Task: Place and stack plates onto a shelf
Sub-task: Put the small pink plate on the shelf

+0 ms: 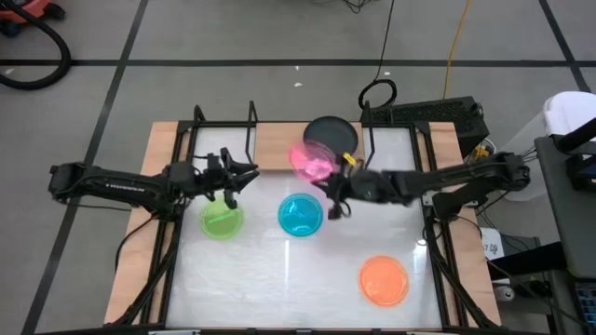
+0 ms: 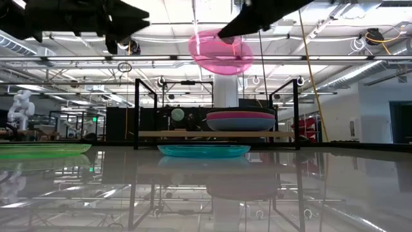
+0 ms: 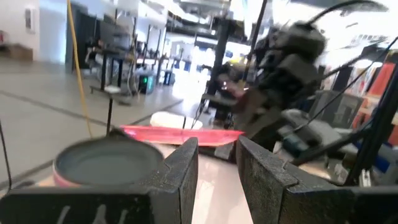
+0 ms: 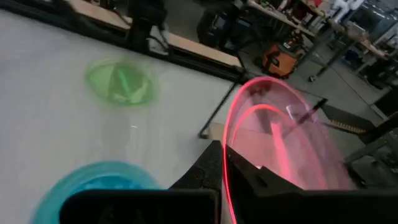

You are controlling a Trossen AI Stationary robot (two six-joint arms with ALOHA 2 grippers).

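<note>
White tabletop (image 1: 279, 279) carries the orange plate (image 1: 384, 280) nearest, then the cyan plate (image 1: 300, 215) and green plate (image 1: 222, 221). Just past the cyan plate, the right gripper (image 1: 328, 189) is raised, jaws clamped on the pink plate's (image 1: 312, 162) rim. Beside it, over the green plate, the left gripper (image 1: 244, 176) hangs with jaws slightly apart, holding nothing. Beyond the jaws, the shelf (image 2: 215, 134) holds stacked plates, black plate (image 1: 332, 134) uppermost.
</note>
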